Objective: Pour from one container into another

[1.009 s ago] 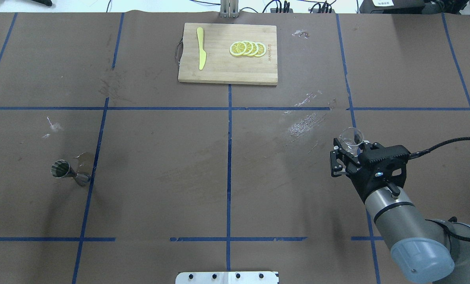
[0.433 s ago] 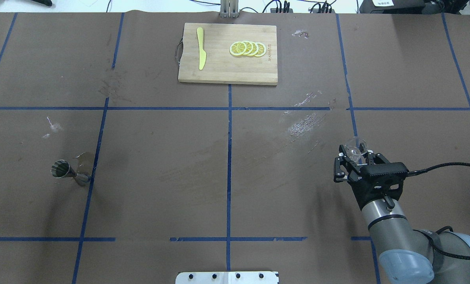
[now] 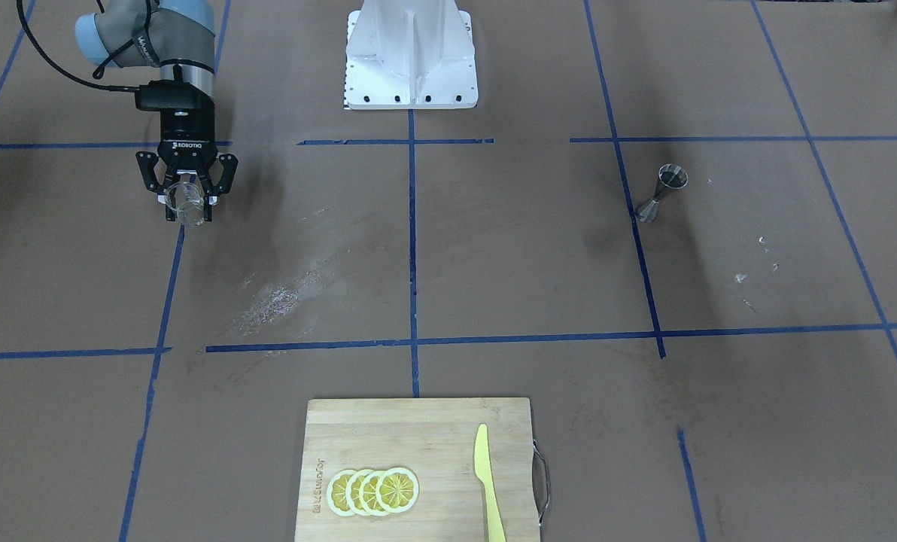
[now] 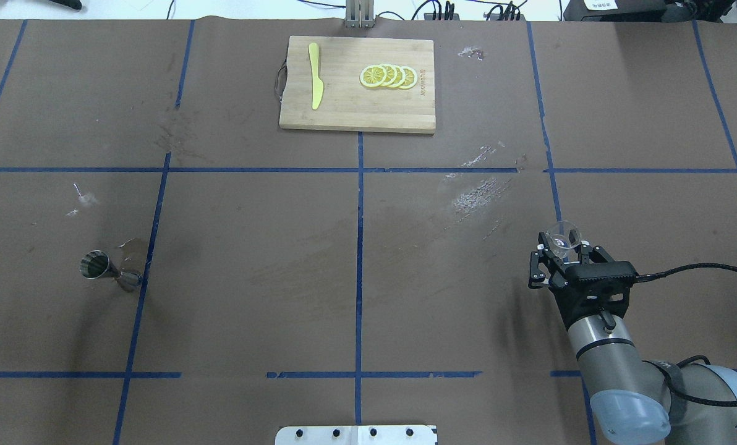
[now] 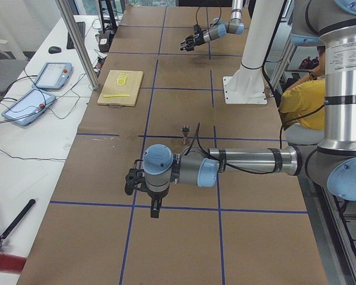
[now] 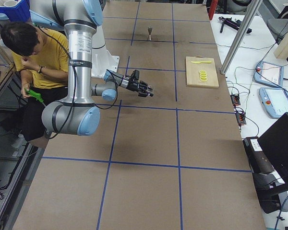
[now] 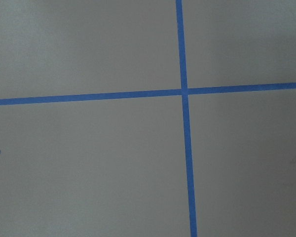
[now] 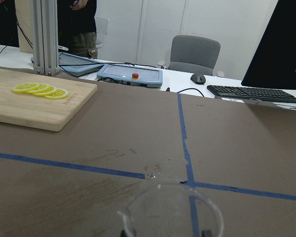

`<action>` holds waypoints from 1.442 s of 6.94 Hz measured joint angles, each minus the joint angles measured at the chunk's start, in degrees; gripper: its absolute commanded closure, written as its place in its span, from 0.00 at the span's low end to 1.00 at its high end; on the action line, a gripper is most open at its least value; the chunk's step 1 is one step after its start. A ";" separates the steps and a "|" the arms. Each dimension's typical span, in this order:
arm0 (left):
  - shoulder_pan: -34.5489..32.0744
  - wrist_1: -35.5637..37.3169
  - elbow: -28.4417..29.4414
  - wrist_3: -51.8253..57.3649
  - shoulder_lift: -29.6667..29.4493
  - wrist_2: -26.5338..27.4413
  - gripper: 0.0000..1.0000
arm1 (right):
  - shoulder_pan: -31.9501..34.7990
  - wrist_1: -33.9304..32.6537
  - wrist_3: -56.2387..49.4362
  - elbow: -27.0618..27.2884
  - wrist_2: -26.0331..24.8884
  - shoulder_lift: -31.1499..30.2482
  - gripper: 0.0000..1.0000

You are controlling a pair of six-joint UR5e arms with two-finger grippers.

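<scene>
The clear glass beaker point(image 4: 563, 237) sits upright between the fingers of my right gripper point(image 4: 562, 246), which is shut on it at the right of the table. From across the table the same beaker point(image 3: 183, 199) shows in the gripper point(image 3: 188, 211). Its rim point(image 8: 172, 210) fills the bottom of the right wrist view. The steel jigger point(image 4: 106, 271) stands far off at the left, alone on the paper point(image 3: 663, 194). My left gripper point(image 5: 129, 183) shows only in the exterior left view, and it is open.
A wooden cutting board point(image 4: 356, 114) lies at the far middle with lemon slices point(image 4: 388, 76) and a yellow knife point(image 4: 315, 83). The white robot base plate point(image 3: 411, 60) is at the near middle edge. A person in yellow point(image 6: 36, 57) sits beside the base.
My right arm has lowered toward the table and slightly right, carrying the beaker along and levelling its wrist. The jigger has not moved.
</scene>
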 measured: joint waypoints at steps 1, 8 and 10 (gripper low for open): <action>0.00 -0.04 0.00 0.00 0.00 0.00 0.00 | 0.00 0.03 0.98 -1.08 -0.01 0.04 1.00; 0.01 -0.07 -0.13 0.00 -0.01 0.00 0.00 | -0.09 10.42 2.63 -11.09 -1.06 -0.01 0.96; 0.01 -0.07 -0.10 0.00 -0.01 0.00 0.00 | -0.08 11.80 2.60 -12.96 -1.07 -0.02 0.84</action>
